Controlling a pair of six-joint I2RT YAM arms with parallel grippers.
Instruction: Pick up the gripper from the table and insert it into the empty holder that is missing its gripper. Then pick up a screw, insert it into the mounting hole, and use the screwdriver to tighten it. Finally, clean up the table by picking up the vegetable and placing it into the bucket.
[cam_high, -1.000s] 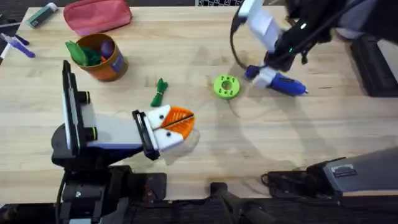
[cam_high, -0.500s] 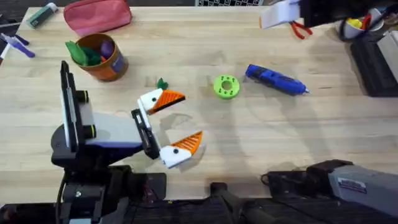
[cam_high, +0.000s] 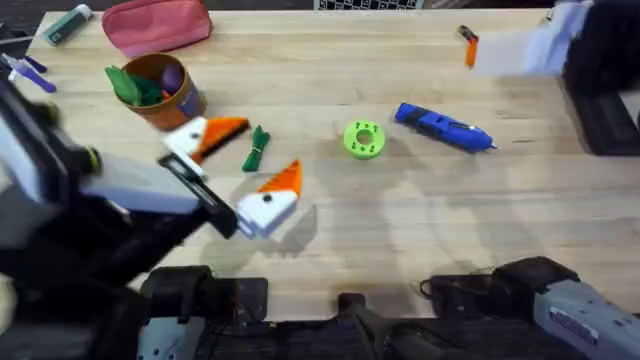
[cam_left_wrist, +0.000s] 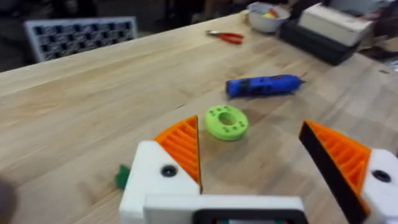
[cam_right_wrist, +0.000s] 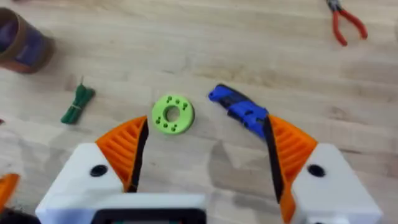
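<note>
The left gripper (cam_high: 243, 170) is hanging wide open and empty low over the near-left part of the table (cam_high: 400, 250), its two white fingers with orange ribbed pads splayed well apart. Just outside those fingers, beside the far finger, the vegetable (cam_high: 257, 148) is lying flat on the wood, a slim dark green bundle with its long axis running roughly away from the robot's bases, tilted slightly. That is the relation the next move seems to turn on: the jaws are not straddling it across its narrow width, so a drop and a squeeze would likely catch it, though I cannot tell how high the fingers are sitting above it. The left arm is clearly the nearer one. Just beyond the far finger, the bucket (cam_high: 160, 92) is standing upright with green and purple things already in it, near enough for a short carry, though that finger looks close to its side and could nudge it. Further right, the bright green disc (cam_high: 363, 139) is lying apart from the vegetable with bare wood between, and the screwdriver (cam_high: 443, 128) is lying on its side beyond it, bit pointing right. The right gripper (cam_right_wrist: 205, 158) is also spread open and holding nothing, raised high at the far right, looking down on disc and screwdriver. The pink pouch (cam_high: 157, 25) is sitting at the far edge.
</note>
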